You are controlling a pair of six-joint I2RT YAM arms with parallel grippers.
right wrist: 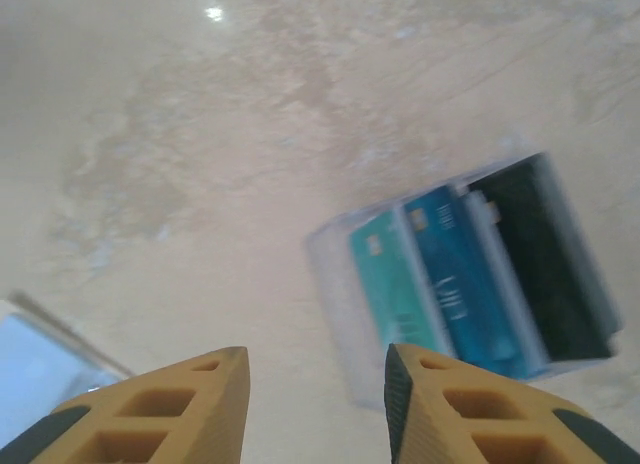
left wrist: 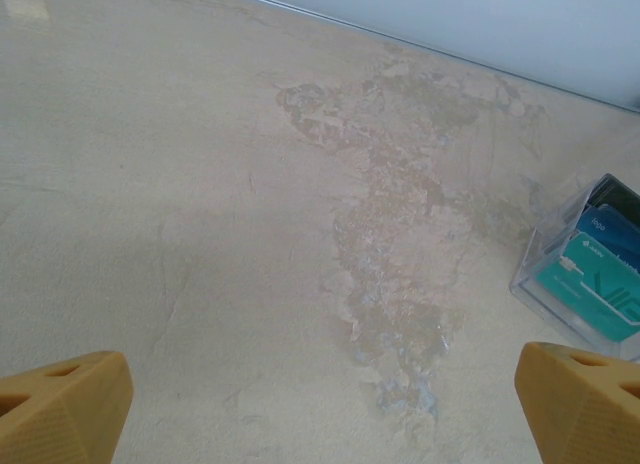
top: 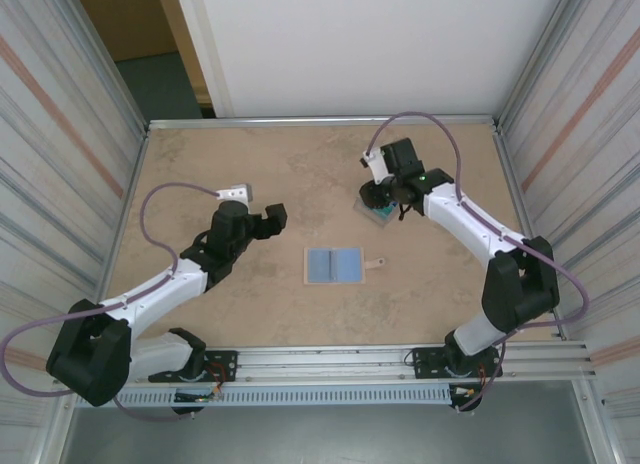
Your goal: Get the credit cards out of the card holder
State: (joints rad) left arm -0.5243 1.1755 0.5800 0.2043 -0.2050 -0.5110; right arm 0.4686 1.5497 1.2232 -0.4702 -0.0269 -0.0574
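- Right gripper (top: 385,202): the yellow fingers (right wrist: 160,409) are apart with nothing between them. From above it sits beyond the card holder (top: 333,265) and to its right, over the clear tray (top: 380,216).
- Left gripper (top: 272,220): the fingers (left wrist: 60,409) are spread wide with nothing between them, only bare counter (top: 250,164). It hovers to the left of the card holder, a little beyond it and well apart from it.
- Clear tray: a transparent plastic box resting on the counter, beyond the card holder's right half. It is near the card holder but does not touch it. In the right wrist view it lies just ahead of the fingertips.
- Credit cards (right wrist: 455,274): three cards stand side by side in the clear tray, one teal, one blue and one dark. They are blurred in the right wrist view, and the printing cannot be read.
- Card holder: it lies spread open and flat near the counter's middle, between the two arms, with two pale blue inner panels facing up inside a tan border. Neither gripper touches it. I cannot tell whether any card is still in its pockets.
- Snap tab (top: 376,263): a small tan tab projecting from the card holder's right edge, flat on the counter.
- Counter: a mottled beige surface with worn patches.
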